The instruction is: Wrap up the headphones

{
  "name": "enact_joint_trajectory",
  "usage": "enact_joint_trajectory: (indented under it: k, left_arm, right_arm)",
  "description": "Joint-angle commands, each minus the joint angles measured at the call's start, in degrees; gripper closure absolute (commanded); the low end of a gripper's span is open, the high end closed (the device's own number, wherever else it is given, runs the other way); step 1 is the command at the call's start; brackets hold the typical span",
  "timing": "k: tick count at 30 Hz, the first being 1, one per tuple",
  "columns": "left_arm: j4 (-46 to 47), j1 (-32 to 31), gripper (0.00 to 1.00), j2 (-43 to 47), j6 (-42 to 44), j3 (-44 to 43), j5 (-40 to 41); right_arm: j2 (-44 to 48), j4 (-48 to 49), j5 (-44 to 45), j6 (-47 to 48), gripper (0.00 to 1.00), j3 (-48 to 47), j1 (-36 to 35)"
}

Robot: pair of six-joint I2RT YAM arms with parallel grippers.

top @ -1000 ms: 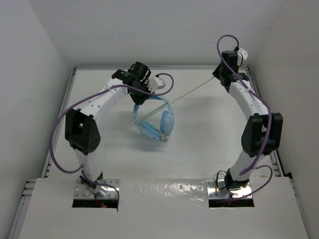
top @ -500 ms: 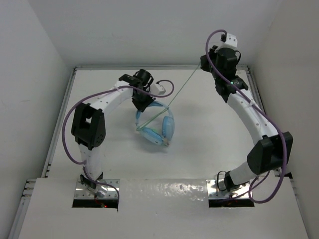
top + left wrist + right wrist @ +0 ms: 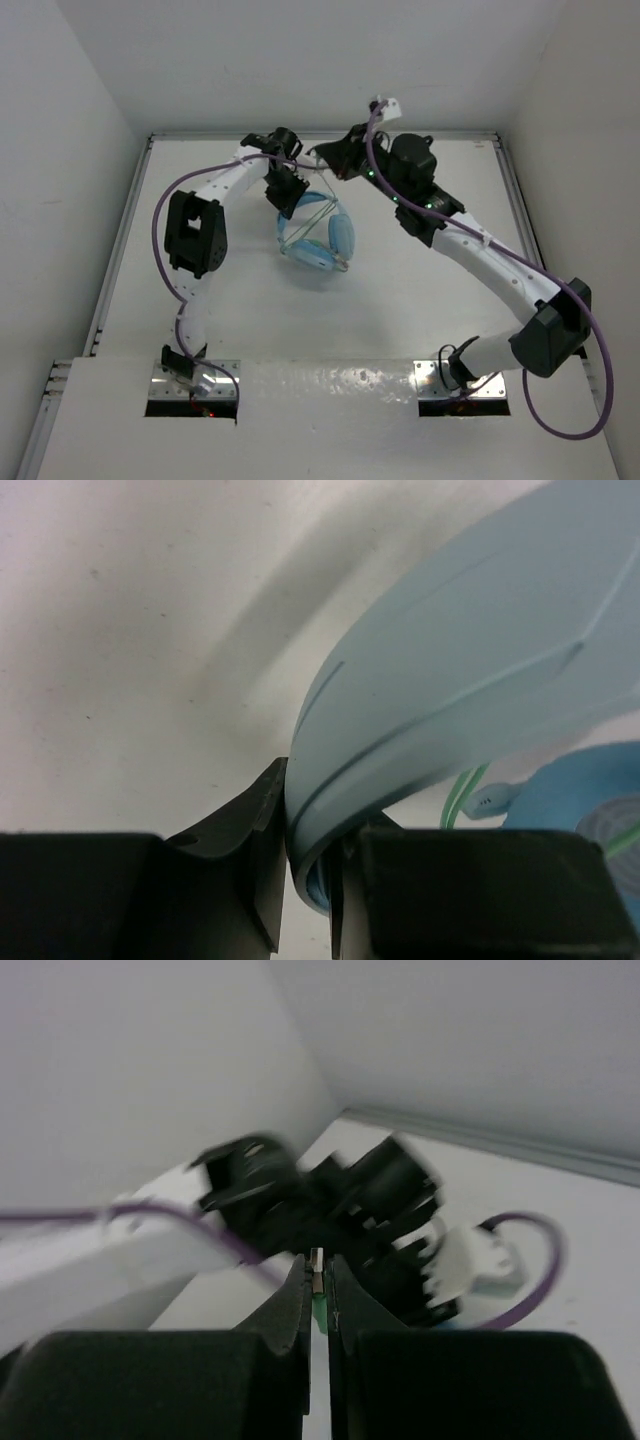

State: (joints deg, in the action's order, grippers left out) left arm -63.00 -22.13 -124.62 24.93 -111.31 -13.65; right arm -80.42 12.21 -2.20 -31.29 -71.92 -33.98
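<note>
Mid-wrap — cable (image 3: pixel 303 216) at the headband (image 3: pixel 450 670).
My left hand (image 3: pixel 305 845) pinches the headband, headphones (image 3: pixel 322 245) far-centre on the surface (image 3: pixel 400 290); right hand (image 3: pixel 317 1290) pinches the cable — next I'd loop it round, kept taut.

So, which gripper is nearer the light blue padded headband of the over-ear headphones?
Left. The left gripper is clamped on the headband itself. The right gripper hangs close beyond it, farther from the arm bases, pinching the thin pale green cable.
</note>
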Motion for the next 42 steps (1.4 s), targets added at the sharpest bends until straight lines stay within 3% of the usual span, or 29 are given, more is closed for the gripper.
enact_joint_trajectory:
  k: [1,5,10,16,21,33,36,37,38,39,42]
  left_arm:
    - [-3.97,2.53,1.0,-2.38,-3.92,-5.84,-5.06]
    - [-6.34,3.5,1.0,-5.72,-4.45,-12.43,-8.23]
    - [-5.56,4.11,1.0,-5.9,-5.76,-12.71,-8.59]
    - [-5.37,4.99,1.0,-6.6,-8.84,-16.57,-7.62]
    - [-4.94,6.04,1.0,-5.2,-11.3,-16.93,-6.66]
    - [-4.23,6.75,1.0,-1.07,-13.85,-14.56,-6.57]
    - [-4.15,6.84,1.0,-0.45,-13.85,-14.46,-6.3]
    - [-4.23,6.84,1.0,-0.36,-13.85,-14.47,-6.3]
    - [-4.23,6.84,1.0,-0.28,-13.77,-14.47,-6.39]
    - [-4.32,6.84,1.0,-0.28,-13.68,-14.47,-6.3]
    - [-4.76,6.84,1.0,-0.19,-12.19,-14.12,-6.91]
  right_arm:
    - [-0.43,11.87,-11.22,-0.97,1.0,-1.11,-5.91]
    - [-4.02,12.05,-16.33,-0.35,1.0,-2.61,-9.96]
    - [-7.81,11.53,-18.89,1.66,1.0,-3.57,-13.13]
    - [-18.35,-0.33,-18.64,16.15,1.0,-9.55,-17.52]
    - [-23.2,-2.28,-16.97,21.26,1.0,-5.18,-18.14]
    - [-30.49,-4.82,2.98,28.99,0.97,-5.25,-22.01]
    - [-31.64,-4.56,8.34,30.75,0.9,-4.98,-22.71]
    - [-32.16,-4.73,9.65,30.85,0.81,-4.98,-22.8]
    - [-32.43,-5.0,9.93,30.85,0.81,-4.98,-22.8]
    - [-32.52,-5.61,10.02,32.33,0.71,-5.07,-22.97]
    - [-31.99,-6.05,9.76,32.87,0.62,-4.98,-22.98]
